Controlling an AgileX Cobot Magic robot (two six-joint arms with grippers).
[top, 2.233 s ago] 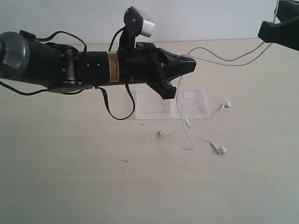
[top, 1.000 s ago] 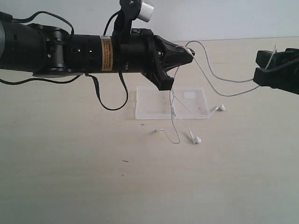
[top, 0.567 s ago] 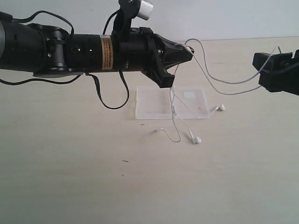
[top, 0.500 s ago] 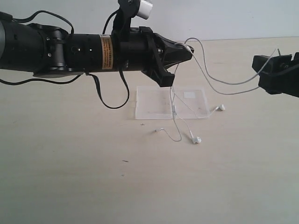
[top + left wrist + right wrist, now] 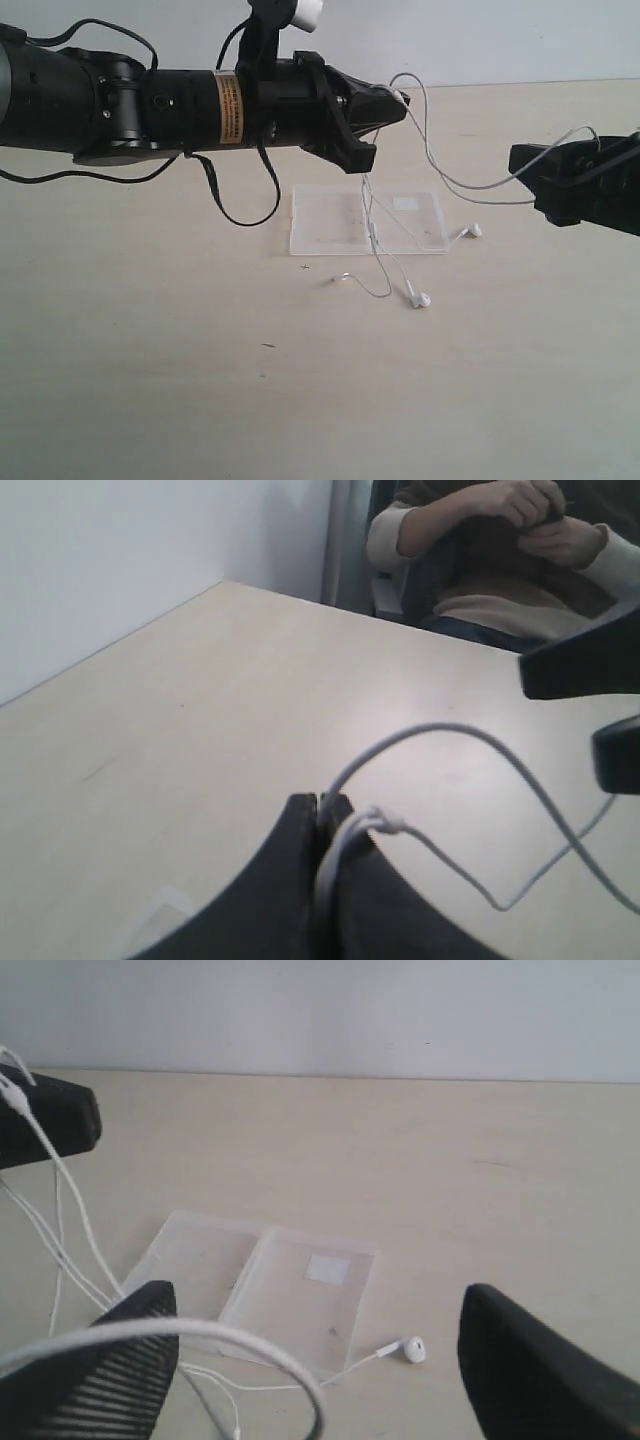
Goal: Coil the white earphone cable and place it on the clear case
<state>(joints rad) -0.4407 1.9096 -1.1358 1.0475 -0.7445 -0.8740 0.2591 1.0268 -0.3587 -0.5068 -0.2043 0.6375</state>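
The white earphone cable runs through the air between my two grippers. My left gripper is shut on it high above the table; in the left wrist view the wire leaves the closed tips in a loop. Strands hang from there to the clear case, and two earbuds lie on the table beside it. My right gripper stands open to the right of the case, the cable loop draped over one finger. Its wrist view shows the case with its white label below.
A person sits beyond the table's far edge in the left wrist view. The left arm spans the left half of the table at height. The pale wooden tabletop stretches in front of the case.
My right gripper has opened wider and moved left and lower, toward the case. The cable loop between the grippers has shifted with it. The left gripper stays shut on the cable.
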